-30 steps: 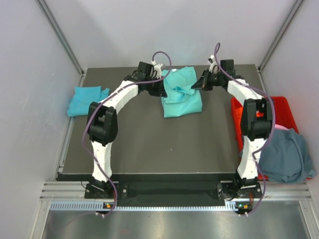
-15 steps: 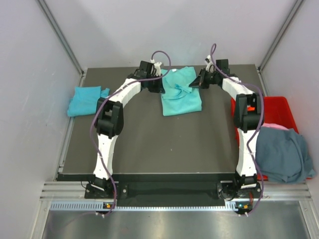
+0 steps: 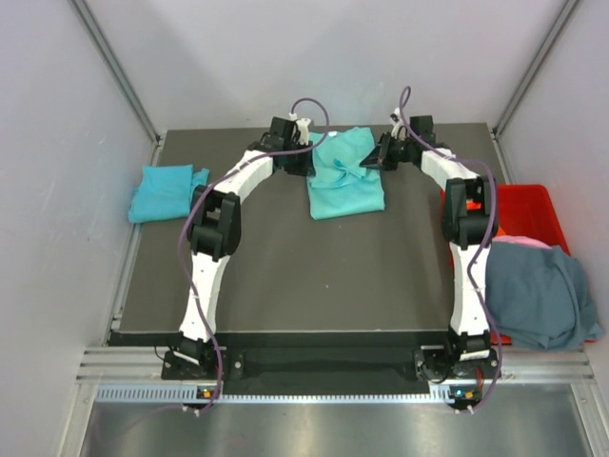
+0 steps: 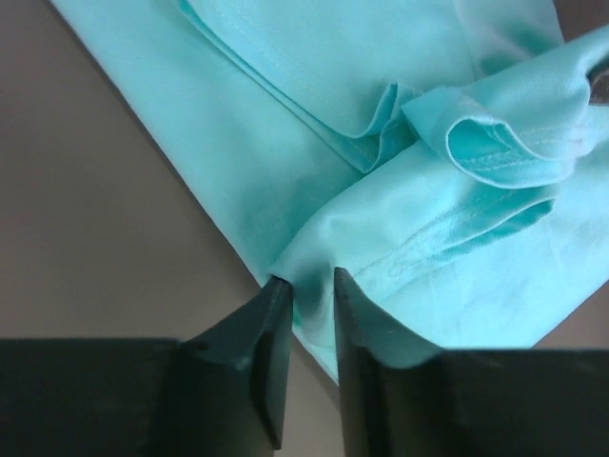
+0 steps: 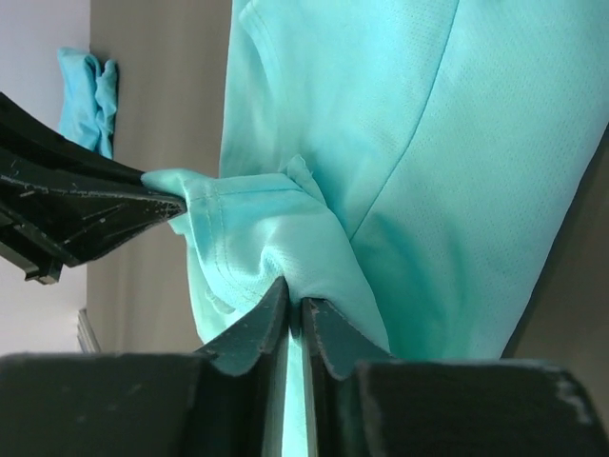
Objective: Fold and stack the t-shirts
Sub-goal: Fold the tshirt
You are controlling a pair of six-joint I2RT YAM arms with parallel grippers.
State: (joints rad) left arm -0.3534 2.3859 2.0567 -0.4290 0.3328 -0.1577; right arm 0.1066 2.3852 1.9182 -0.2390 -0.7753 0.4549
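Both arms have reached farther toward 12 o'clock; left pincer (image 4: 309, 282) and right pincer (image 5: 295, 296) each start to open at the mint-teal t-shirt (image 3: 348, 190) on the table (image 3: 285, 262).

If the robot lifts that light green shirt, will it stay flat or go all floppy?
Probably floppy: the mint shirt bunches into soft folds where the left gripper and right gripper are opening. It looks thin and light, so it would likely sag between them. Dragged, it may wrinkle rather than slide flat.
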